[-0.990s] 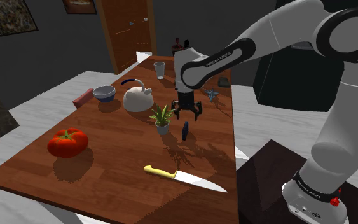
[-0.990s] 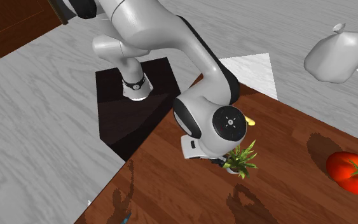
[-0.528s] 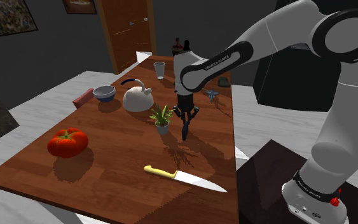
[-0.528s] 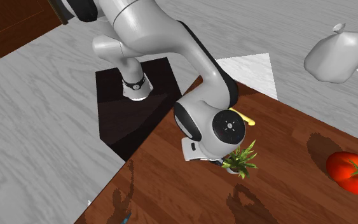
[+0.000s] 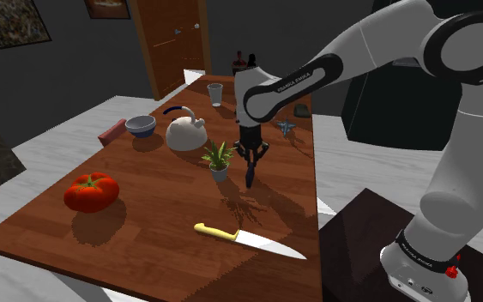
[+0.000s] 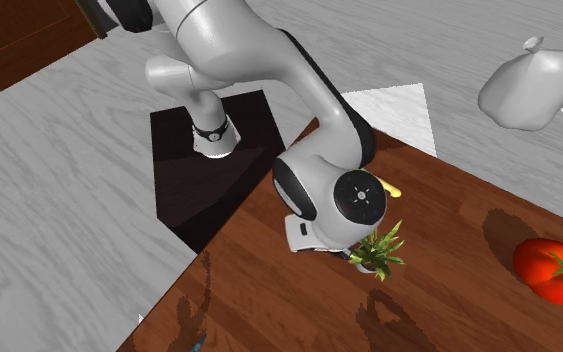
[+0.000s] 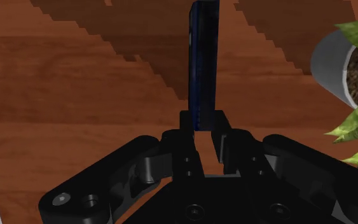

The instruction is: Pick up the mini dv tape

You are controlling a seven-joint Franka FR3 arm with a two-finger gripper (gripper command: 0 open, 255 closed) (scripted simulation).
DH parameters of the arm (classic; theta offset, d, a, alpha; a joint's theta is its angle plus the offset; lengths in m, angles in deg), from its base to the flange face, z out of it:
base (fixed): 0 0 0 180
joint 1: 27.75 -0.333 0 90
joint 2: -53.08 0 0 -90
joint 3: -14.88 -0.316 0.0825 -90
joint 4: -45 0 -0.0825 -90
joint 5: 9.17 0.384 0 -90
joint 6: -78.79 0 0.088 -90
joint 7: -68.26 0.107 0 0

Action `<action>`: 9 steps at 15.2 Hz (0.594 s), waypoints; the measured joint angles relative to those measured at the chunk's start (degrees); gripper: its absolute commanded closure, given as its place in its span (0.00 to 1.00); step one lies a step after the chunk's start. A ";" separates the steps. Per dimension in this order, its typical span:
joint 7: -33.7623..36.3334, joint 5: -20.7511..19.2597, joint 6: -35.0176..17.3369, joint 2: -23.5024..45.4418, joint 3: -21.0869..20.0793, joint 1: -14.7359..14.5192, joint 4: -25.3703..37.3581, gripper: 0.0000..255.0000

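Jaws clamped on tape [image 7: 203,63]. Thin, standing on edge, gripped at near end only. Risk: pivots or slips on lift. Plant [image 7: 334,67] v. close, cd get brushed.

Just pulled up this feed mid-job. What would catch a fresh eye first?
The black gripper pinches a thin dark-blue tape standing on edge on the wooden table, beside a small potted plant. Next, the big red tomato at the shoulder view's left, and a yellow-handled knife nearer that camera.
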 measured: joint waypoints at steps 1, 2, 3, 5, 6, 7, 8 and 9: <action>-0.06 0.16 0.56 -0.26 -0.06 0.03 0.33 1.00; -0.28 0.39 1.16 -0.65 -0.10 0.15 0.59 1.00; -0.36 0.55 1.79 -0.92 -0.16 0.19 0.99 1.00; -0.64 1.19 3.23 -2.03 -0.37 0.35 1.47 1.00; -0.77 1.32 3.89 -2.25 -0.39 0.41 1.94 1.00; -0.81 1.46 4.50 -2.48 -0.44 0.42 2.35 1.00; -1.00 1.72 5.35 -2.95 -0.49 0.53 2.78 1.00; -1.05 1.90 5.98 -3.27 -0.54 0.55 3.15 1.00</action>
